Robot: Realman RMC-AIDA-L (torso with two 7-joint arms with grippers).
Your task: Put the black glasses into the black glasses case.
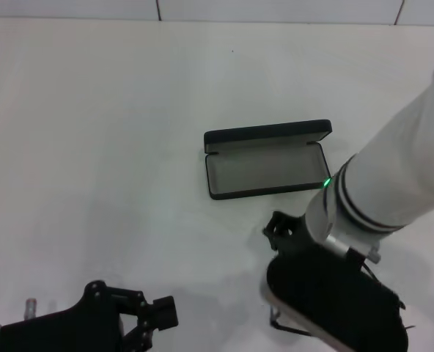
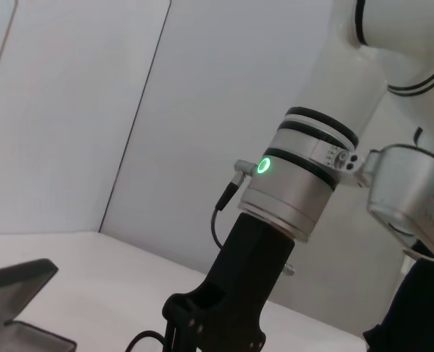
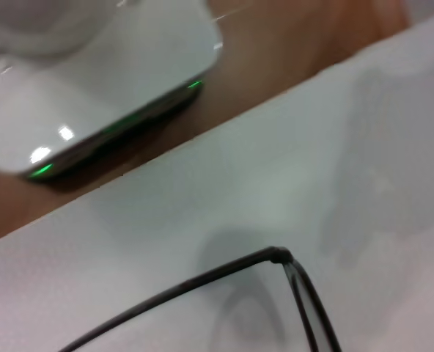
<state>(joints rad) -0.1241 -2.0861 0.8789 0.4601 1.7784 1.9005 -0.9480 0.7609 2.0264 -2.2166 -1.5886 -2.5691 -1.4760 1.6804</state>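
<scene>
The case (image 1: 267, 160) lies open near the middle of the white tabletop (image 1: 92, 147), its lid standing up along the far side and its greyish lining facing up. The right arm reaches in from the right and bends down over the near right part of the tabletop, just near of the case, with a green light glowing on its wrist. The right hand (image 1: 287, 238) points down at the tabletop; its fingers are nearly closed. The glasses (image 3: 276, 293) are held in this hand just over the tabletop, outside the case: the right wrist view shows a thin temple arm meeting the frame corner, with part of a lens rim beside it. The left hand (image 1: 155, 319) sits low at the near left, well apart from the case, its fingers nearly closed and holding nothing.
</scene>
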